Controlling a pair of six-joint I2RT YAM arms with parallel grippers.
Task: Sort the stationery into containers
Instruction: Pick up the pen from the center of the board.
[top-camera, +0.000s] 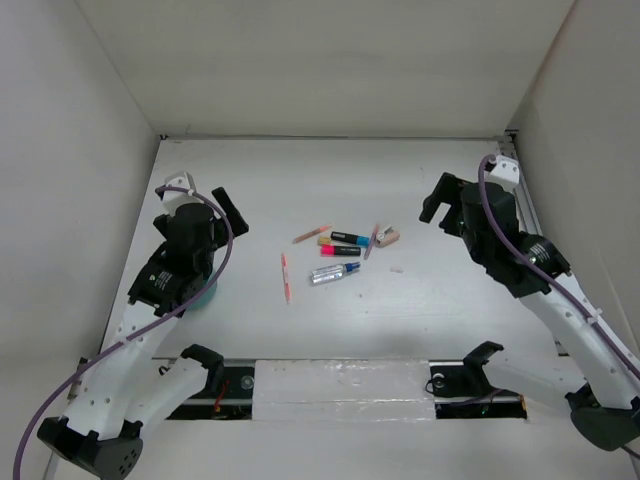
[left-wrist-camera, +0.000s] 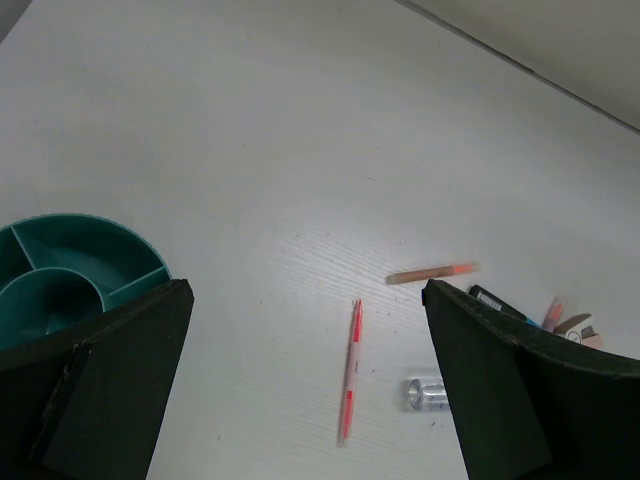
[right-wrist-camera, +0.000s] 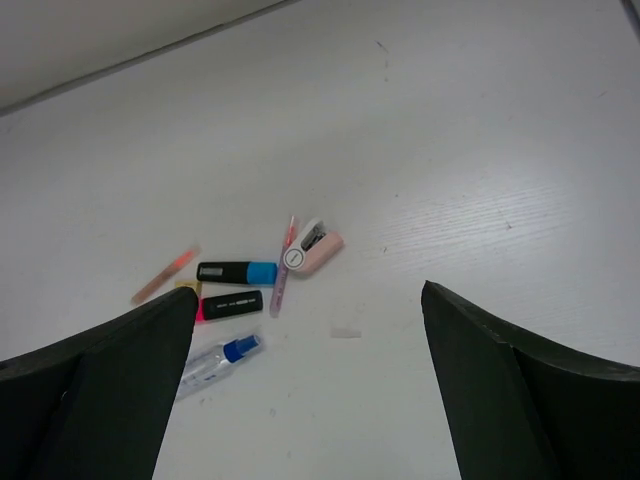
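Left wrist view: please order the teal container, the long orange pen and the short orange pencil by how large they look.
1. teal container, largest, though partly hidden.
2. long orange pen.
3. short orange pencil; it lies farther away, so its true size is unsure.

Holding right gripper (right-wrist-camera: 307, 293) wide apart above white table (right-wrist-camera: 480, 150), gripping nothing. Seeing loose cluster lying left of centre: orange pencil (right-wrist-camera: 165, 274), blue-ended black marker (right-wrist-camera: 236, 272) above pink-ended black marker (right-wrist-camera: 228, 305), blue-capped pen (right-wrist-camera: 218, 358) nearest, pinkish pencil sharpener (right-wrist-camera: 318, 248) just beside thin pink pencil (right-wrist-camera: 283, 268).
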